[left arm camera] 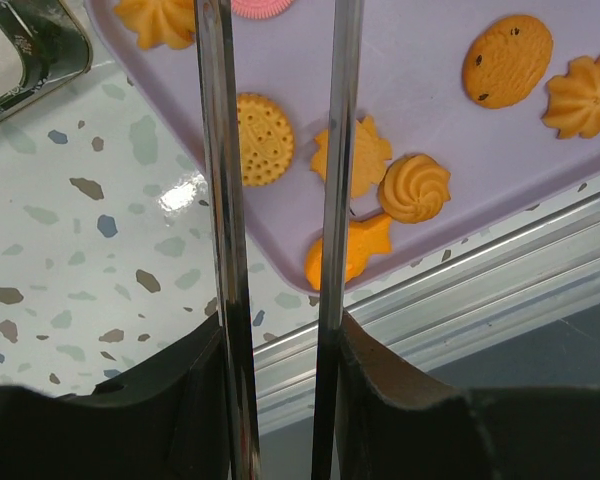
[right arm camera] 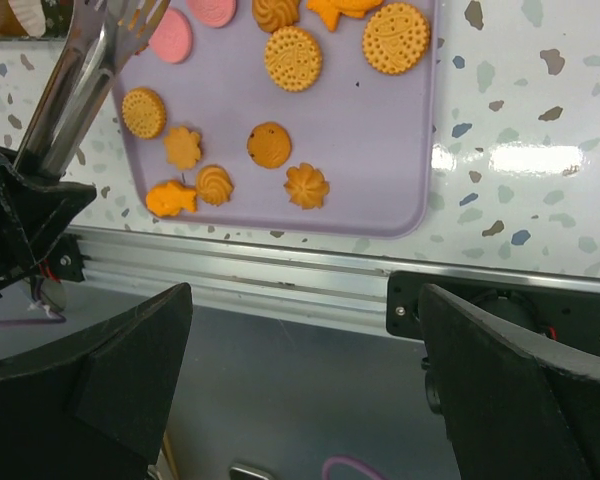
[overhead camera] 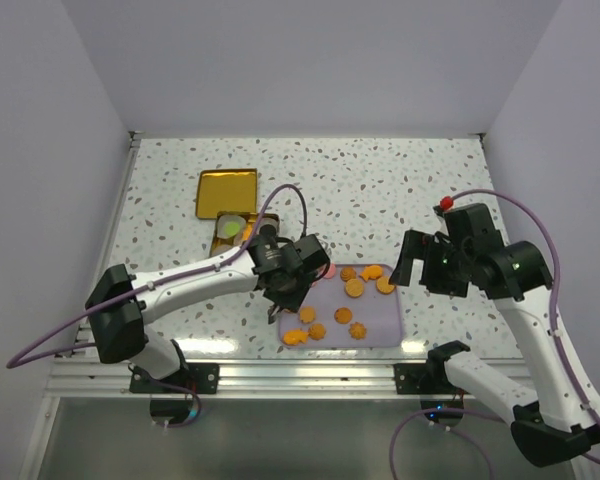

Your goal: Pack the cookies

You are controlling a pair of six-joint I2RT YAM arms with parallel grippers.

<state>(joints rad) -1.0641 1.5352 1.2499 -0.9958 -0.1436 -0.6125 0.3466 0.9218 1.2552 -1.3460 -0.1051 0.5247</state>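
Early going: nearly all the cookies (overhead camera: 355, 288) lie on the tray (overhead camera: 385, 322) at lower centre; left pincer (left arm camera: 280, 345) clamps tongs (left arm camera: 212, 150), right pincer (right arm camera: 302, 295) gapes wide, empty.

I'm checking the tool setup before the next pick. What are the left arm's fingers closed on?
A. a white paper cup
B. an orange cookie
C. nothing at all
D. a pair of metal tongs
D: in the left wrist view the two shiny blades of the metal tongs run out from between the left fingers, over the cookies on the lavender tray.
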